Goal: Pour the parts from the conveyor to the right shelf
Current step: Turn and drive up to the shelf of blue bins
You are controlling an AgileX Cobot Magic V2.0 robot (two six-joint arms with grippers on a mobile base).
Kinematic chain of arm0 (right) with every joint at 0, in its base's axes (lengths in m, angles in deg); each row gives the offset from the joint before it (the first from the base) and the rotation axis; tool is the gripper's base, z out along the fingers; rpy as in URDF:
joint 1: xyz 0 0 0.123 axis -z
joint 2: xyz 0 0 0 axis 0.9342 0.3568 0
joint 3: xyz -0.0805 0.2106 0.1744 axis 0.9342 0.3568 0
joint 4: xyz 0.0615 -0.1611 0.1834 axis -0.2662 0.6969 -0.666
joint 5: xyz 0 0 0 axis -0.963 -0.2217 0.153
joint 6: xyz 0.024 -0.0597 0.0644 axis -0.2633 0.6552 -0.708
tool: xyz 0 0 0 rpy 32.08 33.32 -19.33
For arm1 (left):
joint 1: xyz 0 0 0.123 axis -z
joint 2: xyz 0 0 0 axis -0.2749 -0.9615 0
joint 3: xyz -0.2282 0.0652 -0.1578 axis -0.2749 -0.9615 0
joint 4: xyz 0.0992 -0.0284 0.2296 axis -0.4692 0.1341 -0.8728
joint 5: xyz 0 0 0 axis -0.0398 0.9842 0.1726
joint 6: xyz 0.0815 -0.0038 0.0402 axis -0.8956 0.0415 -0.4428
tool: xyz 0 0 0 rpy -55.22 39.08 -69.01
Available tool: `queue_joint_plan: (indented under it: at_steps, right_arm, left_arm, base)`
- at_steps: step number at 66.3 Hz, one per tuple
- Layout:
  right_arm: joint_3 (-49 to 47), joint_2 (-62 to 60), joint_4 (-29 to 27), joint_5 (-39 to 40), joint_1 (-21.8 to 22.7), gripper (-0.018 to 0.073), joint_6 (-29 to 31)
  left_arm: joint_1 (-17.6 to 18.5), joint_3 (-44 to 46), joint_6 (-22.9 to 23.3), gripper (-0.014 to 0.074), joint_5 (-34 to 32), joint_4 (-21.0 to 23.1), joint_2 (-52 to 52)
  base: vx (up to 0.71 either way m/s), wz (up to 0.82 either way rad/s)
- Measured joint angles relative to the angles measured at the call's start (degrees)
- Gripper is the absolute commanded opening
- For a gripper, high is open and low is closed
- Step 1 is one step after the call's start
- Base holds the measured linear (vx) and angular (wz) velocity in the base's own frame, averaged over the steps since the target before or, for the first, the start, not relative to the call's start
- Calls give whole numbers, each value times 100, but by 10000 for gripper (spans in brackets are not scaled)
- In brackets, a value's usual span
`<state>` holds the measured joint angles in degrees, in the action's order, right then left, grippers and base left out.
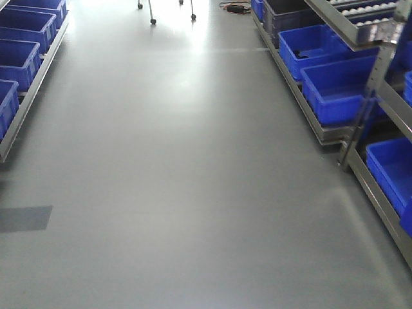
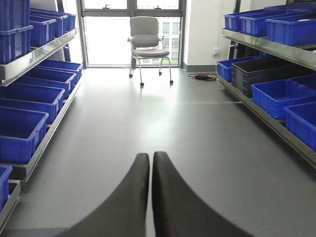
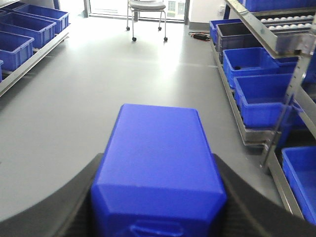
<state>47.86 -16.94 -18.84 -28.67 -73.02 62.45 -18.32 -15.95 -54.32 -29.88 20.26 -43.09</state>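
A bright-blue plastic part fills the lower middle of the right wrist view, held above the grey floor. My right gripper is shut on it, with a black finger pressed to each side. In the left wrist view, my left gripper is shut with nothing between its fingers. The right shelf runs along the right side, a steel rack with whitish roller lanes at its top; it also shows in the right wrist view. The conveyor is out of view. Neither gripper shows in the front view.
Blue crates and a dark grey crate sit on the right shelf's lower level. Another rack of blue crates lines the left side. A grey wheeled chair and a floor cable are at the aisle's far end.
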Motion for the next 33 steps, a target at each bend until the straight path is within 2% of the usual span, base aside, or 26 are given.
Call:
queue_joint_plan:
  at_steps: [33]
  right_arm:
    - [0,0,0,1,0,-5,0]
  left_arm:
    - [0,0,0,-6,0,0,0]
  base:
    - [64,15]
